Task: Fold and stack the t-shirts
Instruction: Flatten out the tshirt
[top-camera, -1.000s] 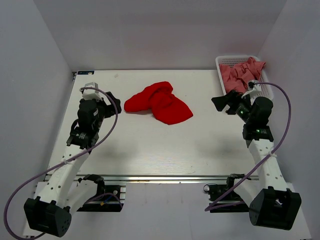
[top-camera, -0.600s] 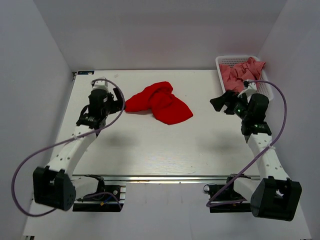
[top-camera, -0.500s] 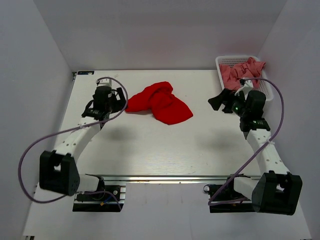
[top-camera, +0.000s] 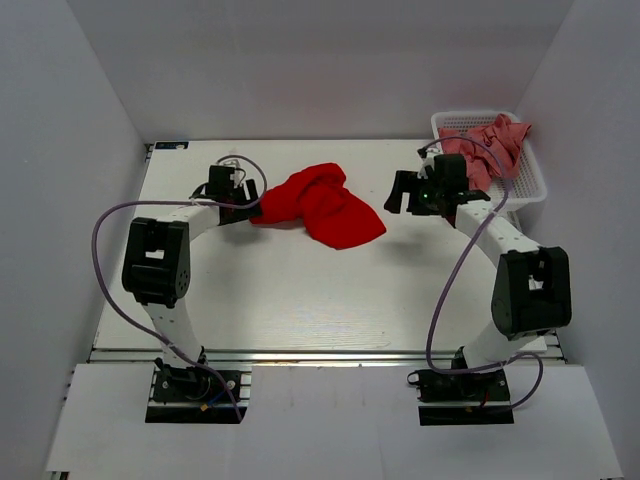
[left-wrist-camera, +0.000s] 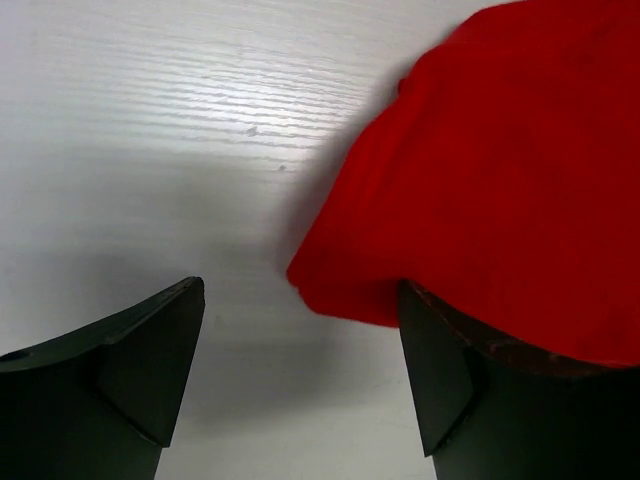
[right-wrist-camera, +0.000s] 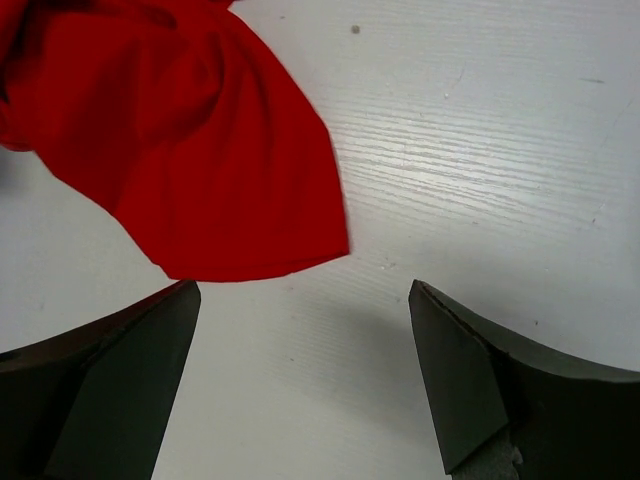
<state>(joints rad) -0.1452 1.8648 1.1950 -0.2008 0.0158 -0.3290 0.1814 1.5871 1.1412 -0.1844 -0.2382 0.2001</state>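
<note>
Now, red t-shirt (top-camera: 322, 207) between both arms' spread fingers (left-wrist-camera: 130, 372)

Layout of the workspace: one t-shirt (top-camera: 320, 205) lies on the table (top-camera: 300, 290), midway across and toward the far edge, while the remaining t-shirts (top-camera: 490, 145) sit heaped in the basket (top-camera: 533, 178) at the far right corner. My left gripper (top-camera: 247, 200) stands at that shirt's left end, its cloth overlapping one finger (left-wrist-camera: 470, 380). My right gripper (top-camera: 395, 193) lies just right of the shirt, between it and the basket.

Red t-shirt (left-wrist-camera: 500, 170) cropped top/right, L wrist view, pink t-shirts (top-camera: 500, 132) partly behind R arm (top-camera: 490, 225)
</note>
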